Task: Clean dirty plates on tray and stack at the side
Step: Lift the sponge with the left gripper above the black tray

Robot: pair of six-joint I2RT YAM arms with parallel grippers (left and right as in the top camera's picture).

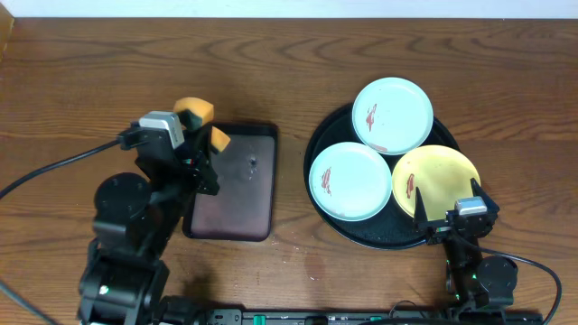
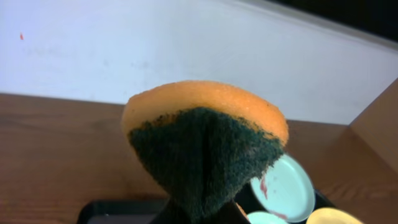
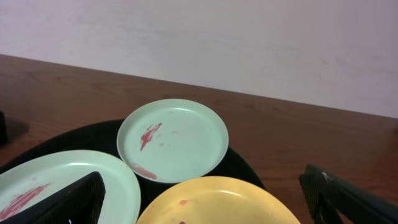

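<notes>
Plates (image 3: 173,140), three, on one round black tray (image 1: 357,227): pale blue plate (image 1: 392,115) at 12 o'clock, second pale blue plate (image 1: 350,181) at 8, pale yellow plate (image 1: 433,171) at 4. My left fingers (image 1: 199,143) pinch one orange sponge (image 2: 205,106); right fingers (image 3: 74,199) spread open.

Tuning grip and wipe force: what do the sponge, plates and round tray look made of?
Sponge: orange foam backed with dark green fuzzy scouring pad; it is pinched into a fold, so soft. Plates: smooth, slightly glossy, pale blue and yellow, probably plastic or melamine, ceramic not excluded. Round tray: matte black, likely plastic.
</notes>
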